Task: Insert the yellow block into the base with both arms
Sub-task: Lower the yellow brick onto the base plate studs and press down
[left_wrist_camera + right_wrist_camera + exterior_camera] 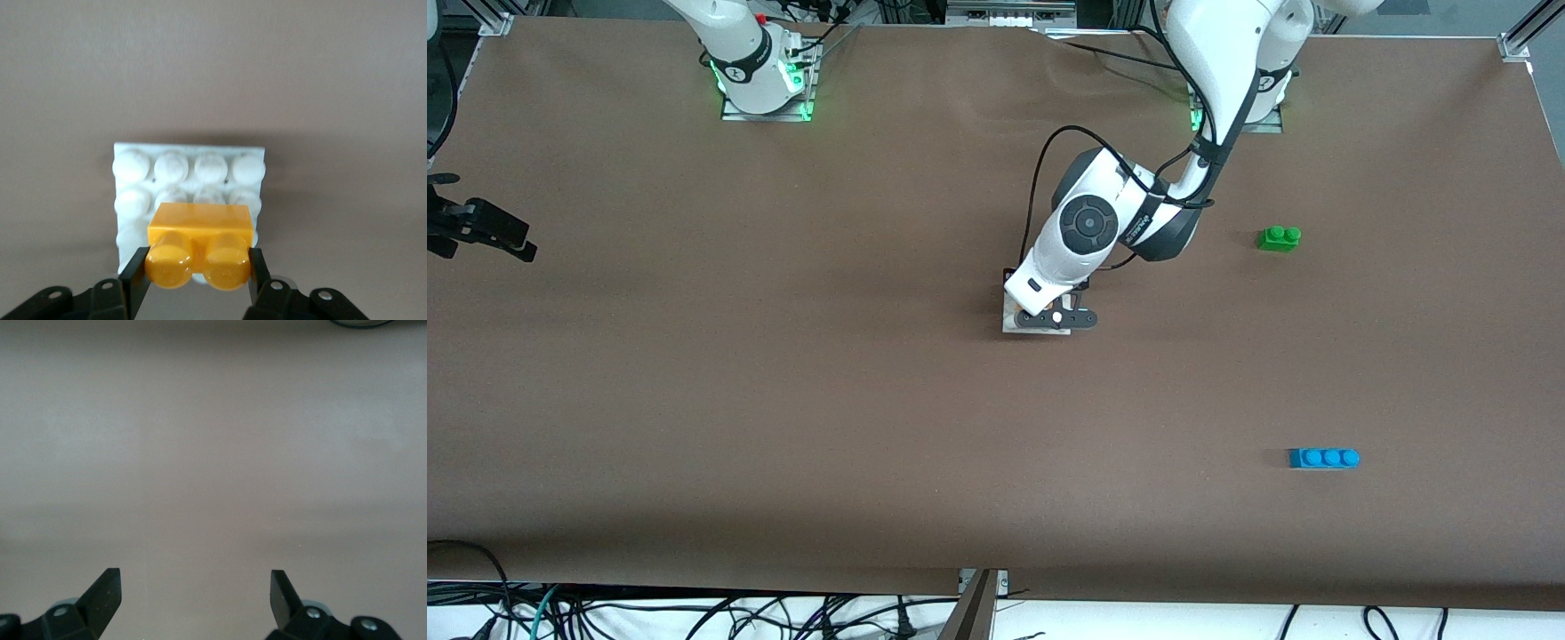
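The left end effector (198,270) is clamped on the yellow block (200,243), one black finger (135,273) pressed to each short end of the brick. The block's two studs face the wrist camera, and its body sits over the white base (189,175), covering part of the stud rows nearest the fingers (whether it is pressed fully down onto the studs I cannot tell). In the front view the left end effector (1056,317) is low over the base (1014,324) near the middle of the tabletop (783,400); only edges of the plate show beneath the wrist there, and the block itself is hidden by the arm. The left arm (1209,107) reaches down to it from its mount at the top of that view.

The right end effector (195,590) stands open, its two fingers well apart with nothing between them, over bare brown tabletop. In the front view it shows as a dark shape (480,227) at the right arm's end of the tabletop, where that arm waits.

Toward the left arm's end lie a green brick (1279,237) and, nearer the front camera, a blue brick (1324,458), both well apart from the base.
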You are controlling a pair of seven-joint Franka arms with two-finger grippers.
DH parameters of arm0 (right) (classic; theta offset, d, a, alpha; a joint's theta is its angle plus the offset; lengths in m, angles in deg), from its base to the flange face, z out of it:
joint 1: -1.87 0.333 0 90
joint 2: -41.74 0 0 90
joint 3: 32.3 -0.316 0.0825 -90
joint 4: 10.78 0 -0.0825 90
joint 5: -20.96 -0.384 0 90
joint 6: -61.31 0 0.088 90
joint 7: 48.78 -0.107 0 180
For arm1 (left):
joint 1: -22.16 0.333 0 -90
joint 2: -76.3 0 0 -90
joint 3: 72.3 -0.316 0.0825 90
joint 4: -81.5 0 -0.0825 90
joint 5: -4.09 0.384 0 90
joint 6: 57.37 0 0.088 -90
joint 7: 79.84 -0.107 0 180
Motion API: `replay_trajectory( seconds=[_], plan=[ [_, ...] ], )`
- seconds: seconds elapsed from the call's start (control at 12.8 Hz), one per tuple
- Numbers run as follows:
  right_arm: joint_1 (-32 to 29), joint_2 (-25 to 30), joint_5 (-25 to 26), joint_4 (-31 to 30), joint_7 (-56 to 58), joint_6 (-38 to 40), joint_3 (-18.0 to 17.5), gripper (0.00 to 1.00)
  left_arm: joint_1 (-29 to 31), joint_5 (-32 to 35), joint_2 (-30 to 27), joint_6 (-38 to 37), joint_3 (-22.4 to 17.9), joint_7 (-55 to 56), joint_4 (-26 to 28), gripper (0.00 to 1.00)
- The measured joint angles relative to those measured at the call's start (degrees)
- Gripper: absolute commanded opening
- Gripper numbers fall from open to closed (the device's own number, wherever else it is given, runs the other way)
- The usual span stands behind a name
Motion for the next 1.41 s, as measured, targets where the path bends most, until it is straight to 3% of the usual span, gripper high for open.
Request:
replay_trajectory(
  seconds=[1.41],
  plan=[
    [-0.02,0.0,0.0,0.0,0.0,0.0,0.01,0.99,-1.77,3.69,1.09,-3.06,-0.08,2.37,1.04,0.0]
  ],
)
